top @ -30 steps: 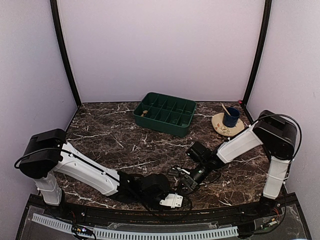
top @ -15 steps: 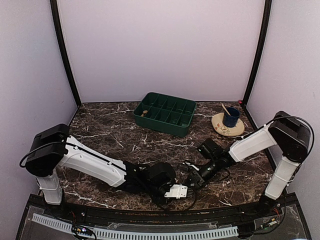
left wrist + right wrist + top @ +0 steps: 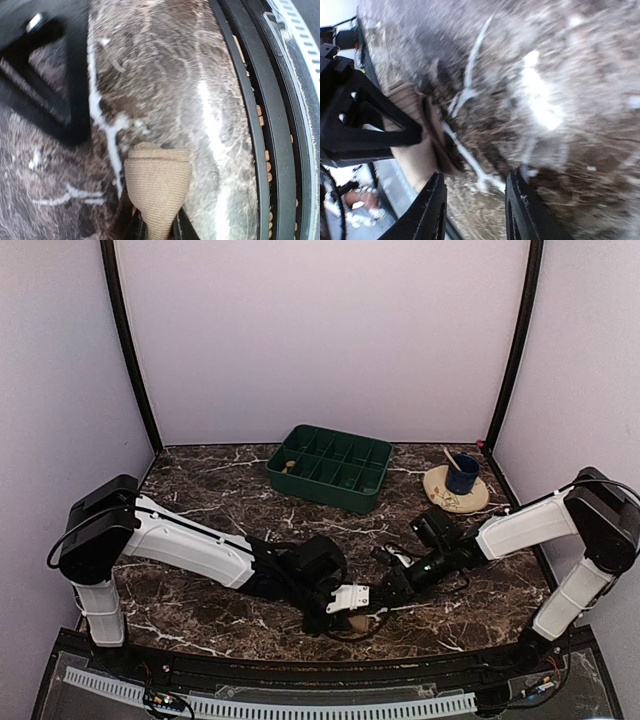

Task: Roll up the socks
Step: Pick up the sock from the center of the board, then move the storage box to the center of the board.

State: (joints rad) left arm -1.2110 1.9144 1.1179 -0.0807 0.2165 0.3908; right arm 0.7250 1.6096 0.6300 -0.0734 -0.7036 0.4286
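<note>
Left claw [image 3: 158, 227] is nearly closed, pinching the tan sock [image 3: 157, 180] by its lower end. The bunched fabric bulges out ahead of my fingers, low over the marble tabletop [image 3: 165, 75] and close to the black rail [image 3: 250, 125] at the near edge. A darker brown fold shows beside it, too blurred for me to tell any pattern. Right claw [image 3: 476, 185] stands partly open just beside the sock, with only bare marble between its fingers. The green tray [image 3: 330, 468] sits well apart at the back.
</note>
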